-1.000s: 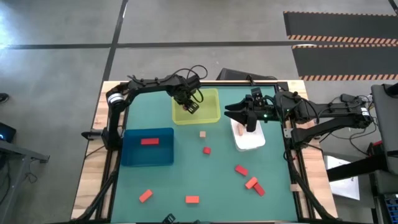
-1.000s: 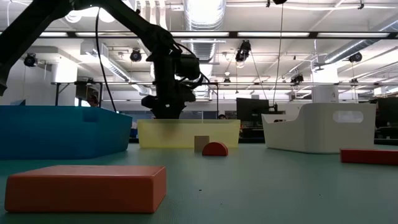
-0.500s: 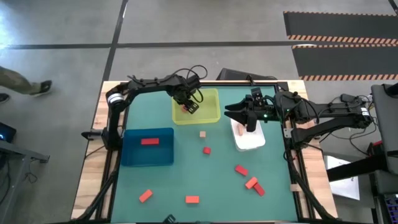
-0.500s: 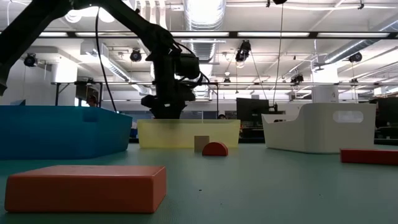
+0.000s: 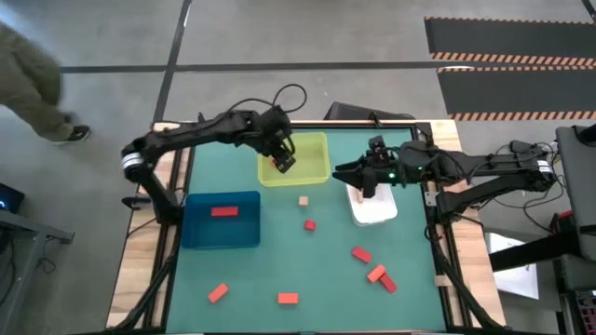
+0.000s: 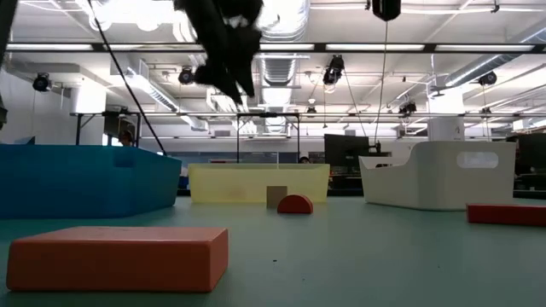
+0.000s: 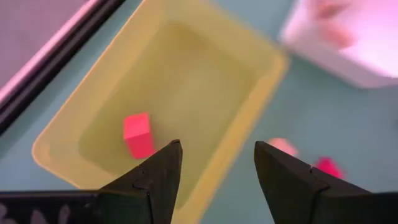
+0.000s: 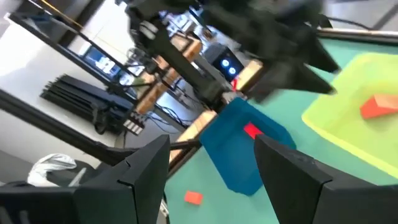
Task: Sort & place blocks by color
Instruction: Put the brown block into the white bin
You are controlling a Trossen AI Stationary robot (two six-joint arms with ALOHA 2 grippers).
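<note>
Left gripper: fingers spread and empty, hanging above the yellow-green tray. Half a second ago it sat low over that tray; in the low view it has now risen nearly out of the top of the picture, and the arm has swung. One orange block lies on the tray floor near one corner, directly below the fingers. Judgement: the drop is done and the arm is lifting away to fetch another piece.

Right gripper: fingers spread, holding nothing, over the white tray by the bench's right edge, much as it was a second ago. A pale block lies in that tray.

Blue tray: near the bench's left edge, holding one red bar.

Loose blocks on the bench, none shifted over the last second:
- tan cube, mid-bench, just in front of the yellow-green tray;
- red piece, beside it toward the front;
- three red-orange blocks, clustered toward the front right corner;
- orange bar, at the front edge near the middle;
- orange block, toward the front left.

Judgement: three pieces sorted, seven outstanding; the tan cube and red piece lie closest to the left arm.
</note>
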